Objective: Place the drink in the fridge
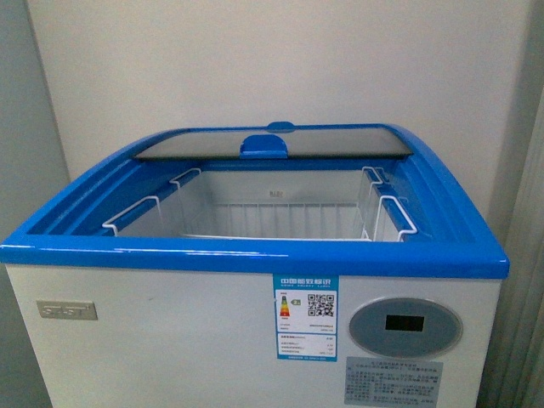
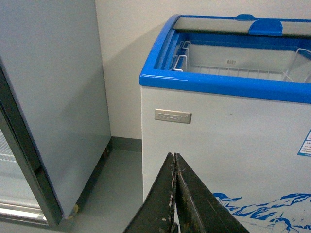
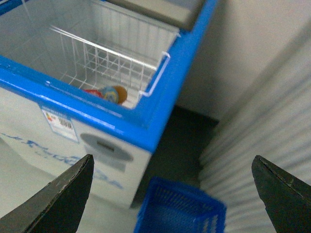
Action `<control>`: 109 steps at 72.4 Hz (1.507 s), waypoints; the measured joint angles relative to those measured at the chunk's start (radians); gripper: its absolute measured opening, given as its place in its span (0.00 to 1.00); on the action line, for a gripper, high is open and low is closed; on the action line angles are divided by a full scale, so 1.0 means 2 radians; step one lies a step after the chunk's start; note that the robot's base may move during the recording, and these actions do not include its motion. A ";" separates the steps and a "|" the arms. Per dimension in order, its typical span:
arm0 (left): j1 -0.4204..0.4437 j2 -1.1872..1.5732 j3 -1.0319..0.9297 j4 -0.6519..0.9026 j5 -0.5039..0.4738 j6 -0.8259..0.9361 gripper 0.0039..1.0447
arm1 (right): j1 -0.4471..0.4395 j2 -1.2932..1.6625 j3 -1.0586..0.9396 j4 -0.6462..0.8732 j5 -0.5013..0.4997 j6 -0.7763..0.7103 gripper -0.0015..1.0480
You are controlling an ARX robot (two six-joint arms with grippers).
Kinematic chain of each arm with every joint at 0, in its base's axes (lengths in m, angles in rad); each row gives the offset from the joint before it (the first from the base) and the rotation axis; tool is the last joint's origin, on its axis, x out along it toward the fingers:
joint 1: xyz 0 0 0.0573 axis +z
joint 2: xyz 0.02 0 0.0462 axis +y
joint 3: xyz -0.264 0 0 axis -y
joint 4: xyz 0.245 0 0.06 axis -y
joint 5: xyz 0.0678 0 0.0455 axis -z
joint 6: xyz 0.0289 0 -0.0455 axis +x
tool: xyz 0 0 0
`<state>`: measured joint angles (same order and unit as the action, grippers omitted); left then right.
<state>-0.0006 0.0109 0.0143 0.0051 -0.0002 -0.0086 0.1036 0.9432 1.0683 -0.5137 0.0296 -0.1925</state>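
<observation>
The fridge (image 1: 170, 340) is a white chest cooler with a blue top rim, and its glass lid (image 1: 272, 141) is slid to the back. The opening shows a white wire basket (image 1: 391, 223). In the right wrist view the drink (image 3: 112, 93) lies on its side in the wire basket (image 3: 121, 65) inside the fridge (image 3: 160, 92), near the corner. My right gripper (image 3: 172, 158) is open and empty, in front of and above that corner. My left gripper (image 2: 174, 155) is shut and empty, low before the fridge's front (image 2: 233, 131). Neither gripper shows in the front view.
A blue plastic basket (image 3: 181, 209) stands on the floor beside the fridge. A tall grey upright cabinet (image 2: 53, 97) stands left of the fridge, with a floor gap between them. A ribbed pale surface (image 3: 272, 121) rises on the right. A white wall is behind the fridge.
</observation>
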 joint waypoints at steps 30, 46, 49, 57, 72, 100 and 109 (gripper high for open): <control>0.000 -0.002 0.000 -0.002 0.000 0.000 0.02 | -0.039 -0.200 -0.135 -0.141 -0.022 0.200 0.93; 0.000 -0.003 0.000 -0.003 0.000 0.001 0.02 | 0.054 -0.336 -0.332 0.196 0.085 0.115 0.56; 0.000 -0.003 0.000 -0.002 0.000 0.001 0.02 | 0.040 -0.349 -0.353 0.210 0.073 0.109 0.44; 0.000 -0.003 0.000 -0.003 0.000 0.001 0.02 | -0.030 -0.369 -0.406 0.219 -0.006 0.101 0.21; 0.000 -0.003 0.000 -0.003 0.000 0.001 0.02 | -0.049 -0.399 -0.444 0.236 -0.014 0.098 0.03; 0.000 -0.003 0.000 -0.003 0.000 0.001 0.02 | -0.051 -0.430 -0.489 0.248 -0.015 0.098 0.03; 0.000 -0.003 0.000 -0.003 0.000 0.001 0.02 | -0.051 -0.438 -0.499 0.250 -0.015 0.098 0.03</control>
<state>-0.0006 0.0048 0.0147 -0.0002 0.0002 -0.0074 0.0025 0.0666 0.0708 -0.0128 -0.0002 0.0040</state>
